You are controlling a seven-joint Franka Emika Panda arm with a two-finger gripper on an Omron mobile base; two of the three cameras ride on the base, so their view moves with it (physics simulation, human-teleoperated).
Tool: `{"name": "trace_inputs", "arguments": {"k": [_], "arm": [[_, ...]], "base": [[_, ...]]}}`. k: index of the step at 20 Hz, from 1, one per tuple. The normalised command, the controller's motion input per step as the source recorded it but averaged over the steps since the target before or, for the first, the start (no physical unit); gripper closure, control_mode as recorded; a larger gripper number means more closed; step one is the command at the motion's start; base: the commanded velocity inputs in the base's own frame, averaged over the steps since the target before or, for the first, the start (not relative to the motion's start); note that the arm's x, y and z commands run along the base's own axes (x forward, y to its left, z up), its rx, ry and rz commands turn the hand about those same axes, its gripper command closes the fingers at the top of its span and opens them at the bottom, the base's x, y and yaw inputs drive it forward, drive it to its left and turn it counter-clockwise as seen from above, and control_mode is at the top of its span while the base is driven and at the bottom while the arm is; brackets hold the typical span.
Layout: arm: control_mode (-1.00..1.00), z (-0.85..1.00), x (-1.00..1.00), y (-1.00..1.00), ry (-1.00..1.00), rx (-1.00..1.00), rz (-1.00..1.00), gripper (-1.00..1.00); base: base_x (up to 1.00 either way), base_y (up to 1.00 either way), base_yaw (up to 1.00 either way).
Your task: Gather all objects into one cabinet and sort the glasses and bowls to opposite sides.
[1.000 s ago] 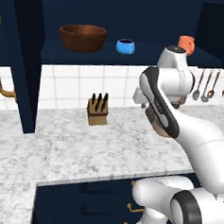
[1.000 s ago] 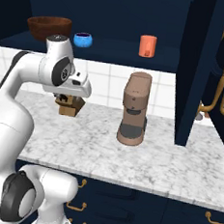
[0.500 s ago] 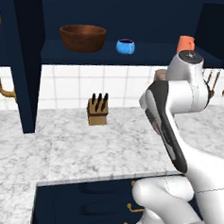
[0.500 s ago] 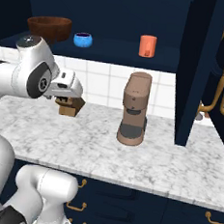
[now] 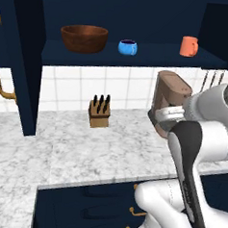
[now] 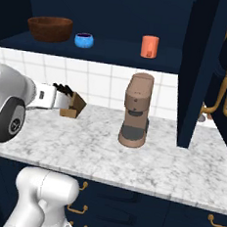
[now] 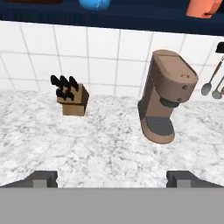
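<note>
The claw (image 7: pixel 111 177) is standing wide apart and carrying nothing: in the hand view its two dark tips are rising at the bottom corners with only bare marble between them. It is hanging low over the white-veined marble surface (image 7: pixel 105 144), looking across at the tiled wall.

On the dark navy cabinet shelf (image 5: pixel 139 55) above, three of the task's things are sitting in a row: the wide brown wooden bowl (image 5: pixel 84 37) toward the left end, the small bright blue bowl (image 5: pixel 127 47) just beside it, and one orange-coral mug (image 5: pixel 188 46) well apart toward the right. In the right base view the same order is reading wooden bowl (image 6: pixel 50 28), blue bowl (image 6: pixel 84 40), mug (image 6: pixel 149 46). A second mug is not to be made out.

The relation that matters: everything on the shelf is lying up and ahead of the claw, so any reach probably calls for a rise first. The mug is standing upright, almost straight above the brown coffee maker (image 7: pixel 166 98); the wooden knife block (image 7: pixel 70 97) is sitting further left, below the bowls.
</note>
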Motion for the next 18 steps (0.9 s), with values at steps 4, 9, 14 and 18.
{"name": "trace_inputs", "arguments": {"k": [4,9,14,18], "arm": [[-1.0,0.43,-0.72,0.0,-0.24,0.06,0.0,-1.0],[-1.0,0.25,-0.31,-0.06,-0.09,0.11,0.0,-1.0],[-1.0,0.2,-0.23,-0.09,-0.01,0.15,0.02,-1.0],[-1.0,0.0,0.0,0.0,0.0,0.0,0.0,-1.0]], "base": [[0.0,0.0,0.0],[0.0,0.0,0.0],[0.0,0.0,0.0],[0.0,0.0,0.0]]}}
